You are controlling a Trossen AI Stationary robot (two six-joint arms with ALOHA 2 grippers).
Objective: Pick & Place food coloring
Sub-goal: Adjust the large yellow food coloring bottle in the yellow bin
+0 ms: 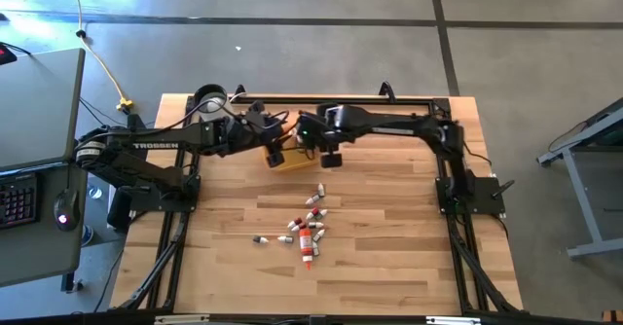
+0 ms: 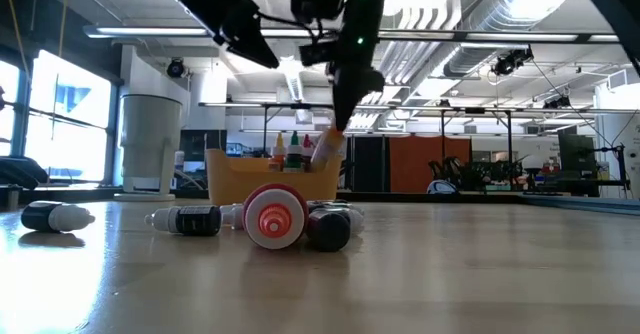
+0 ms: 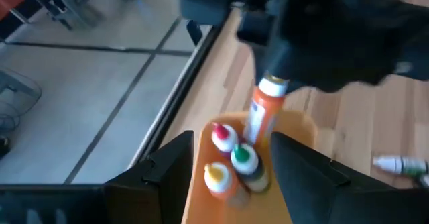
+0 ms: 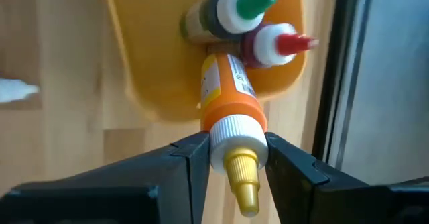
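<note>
The table [image 1: 389, 257] is showing pale wood planking with a smooth, lightly sheened finish. The yellow-orange tray [image 4: 161, 63] is looking like glossy moulded plastic. The orange bottle [image 4: 228, 90] is wearing a paper-like label and a ribbed white plastic collar. The right gripper [image 4: 231, 158] is showing matt dark plastic fingers [image 4: 184, 163].

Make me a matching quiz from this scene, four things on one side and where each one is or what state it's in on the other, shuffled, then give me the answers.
Things:
1. orange bottle
2. green-capped bottle
3. left end effector
4. loose bottles

Places or states:
A. lying on the bare table top
B. open, holding nothing, above the tray
C. clamped at its white cap by the right end effector
D. standing inside the yellow-orange tray

Pairs: 1-C, 2-D, 3-B, 4-A
</note>
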